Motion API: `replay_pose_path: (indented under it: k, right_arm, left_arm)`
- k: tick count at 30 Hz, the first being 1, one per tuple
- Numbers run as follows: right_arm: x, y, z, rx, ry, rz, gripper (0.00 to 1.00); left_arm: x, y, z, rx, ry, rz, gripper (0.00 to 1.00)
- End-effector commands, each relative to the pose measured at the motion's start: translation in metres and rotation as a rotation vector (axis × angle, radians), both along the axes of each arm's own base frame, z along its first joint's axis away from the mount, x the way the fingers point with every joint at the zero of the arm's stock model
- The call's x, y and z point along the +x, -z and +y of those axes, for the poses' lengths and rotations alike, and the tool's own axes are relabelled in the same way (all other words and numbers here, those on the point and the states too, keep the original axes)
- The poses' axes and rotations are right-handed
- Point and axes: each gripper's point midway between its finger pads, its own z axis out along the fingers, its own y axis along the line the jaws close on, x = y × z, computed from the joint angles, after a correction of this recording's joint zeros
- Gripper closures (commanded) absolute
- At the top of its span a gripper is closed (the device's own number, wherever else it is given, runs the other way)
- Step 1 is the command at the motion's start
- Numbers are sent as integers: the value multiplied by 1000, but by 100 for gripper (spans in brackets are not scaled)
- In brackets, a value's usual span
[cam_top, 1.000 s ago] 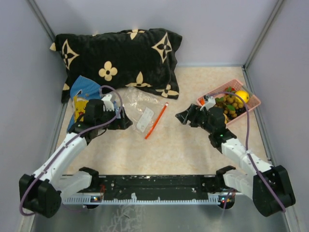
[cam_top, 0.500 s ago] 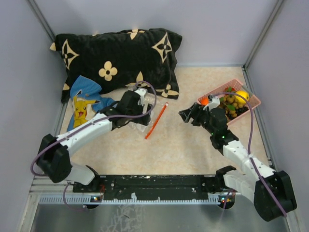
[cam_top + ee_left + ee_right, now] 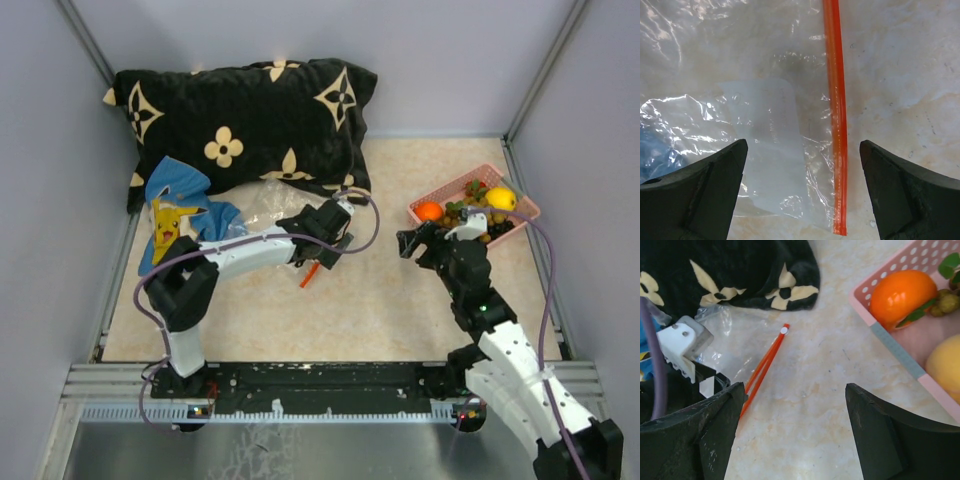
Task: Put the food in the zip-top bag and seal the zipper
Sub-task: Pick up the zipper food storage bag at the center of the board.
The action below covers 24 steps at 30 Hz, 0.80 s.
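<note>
Two claws, both splayed wide and empty. Left gripper (image 3: 802,150) directly above the flat-lying zip-top bag (image 3: 730,65), zipper (image 3: 838,125) between its fingers, long axis pointing away from the wrist. Food (image 3: 478,212) in the pink basket (image 3: 892,347), just right of the right gripper (image 3: 795,395). No legible writing on the white label (image 3: 772,160).

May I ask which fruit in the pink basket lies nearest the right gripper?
The orange, at the left end of the basket; the lemon sits farther away.
</note>
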Motion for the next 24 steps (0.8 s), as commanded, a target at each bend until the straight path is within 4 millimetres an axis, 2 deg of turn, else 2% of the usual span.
replay_pose_path:
  k: [1, 7, 10, 15, 24]
  right_arm:
    - [-6, 3, -25, -57, 114, -5, 17]
    - [-10, 4, -33, -66, 142, 0, 16]
    - [-9, 5, -33, -67, 148, 0, 16]
    - [-6, 4, -34, -69, 153, -6, 15]
    - [-4, 6, -34, -75, 159, -6, 14]
  left_arm:
    - [14, 0, 3, 128, 7, -71, 0]
    - [21, 14, 3, 212, 8, -84, 0]
    - [24, 15, 6, 238, -6, -99, 0]
    - [32, 6, 18, 287, -49, -168, 4]
    - [39, -22, 27, 298, -77, -262, 18]
